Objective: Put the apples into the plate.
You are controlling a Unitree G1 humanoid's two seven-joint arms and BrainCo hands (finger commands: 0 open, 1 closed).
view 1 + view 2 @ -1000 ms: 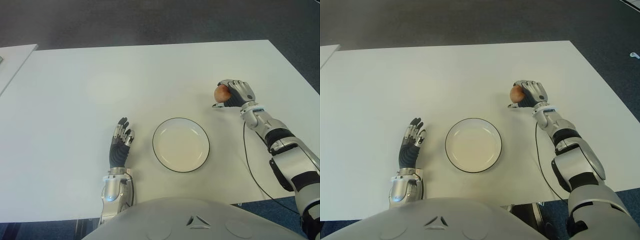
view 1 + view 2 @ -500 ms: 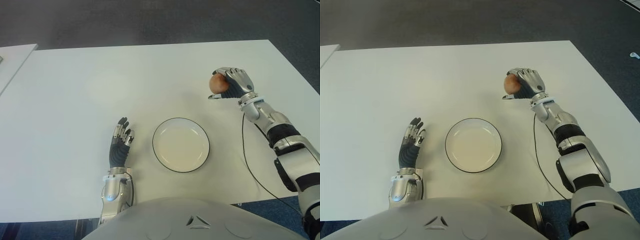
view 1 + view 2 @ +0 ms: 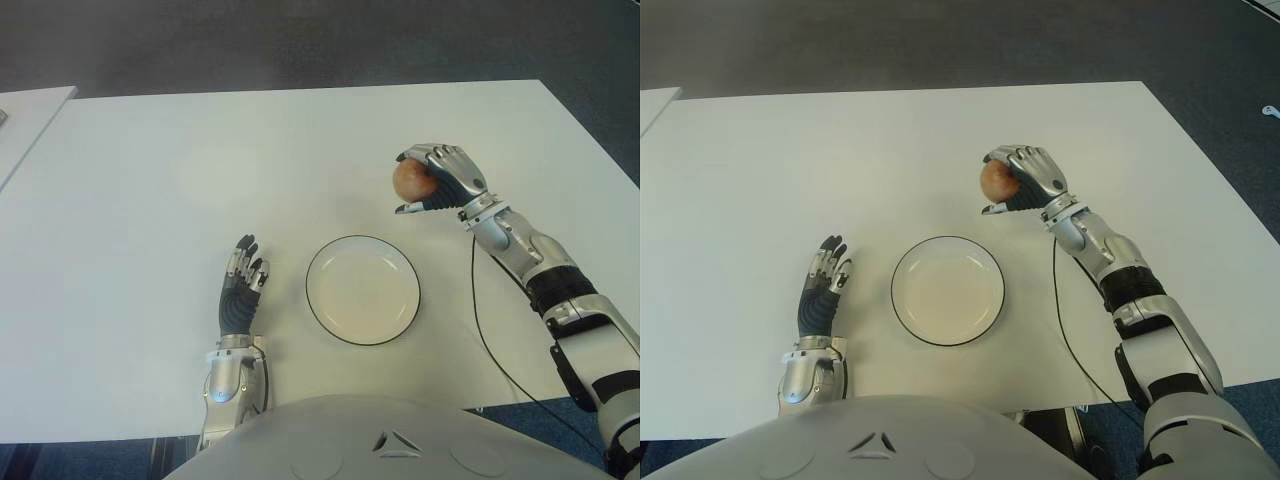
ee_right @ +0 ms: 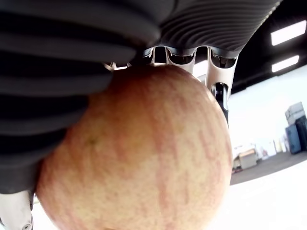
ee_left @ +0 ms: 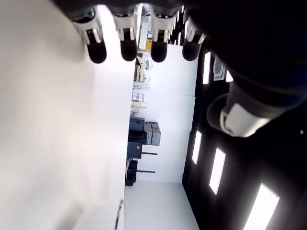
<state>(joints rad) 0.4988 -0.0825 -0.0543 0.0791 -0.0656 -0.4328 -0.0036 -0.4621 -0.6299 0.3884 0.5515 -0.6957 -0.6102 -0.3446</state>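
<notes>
The right hand [image 3: 440,180] is gripping the apple [image 3: 411,179] in curled fingers — holding it above the table [image 3: 150,180], beyond the empty plate [image 3: 362,290]. The left hand [image 3: 240,288] (fingers extended, holding nothing) is showing left of the plate.

Far side of apple [image 3: 409,179] hidden under curled right hand [image 3: 440,180] fingers, apple's lower part cropped in right wrist view, left hand [image 3: 240,290] palm unseen, table [image 3: 150,200] corners cut off
</notes>
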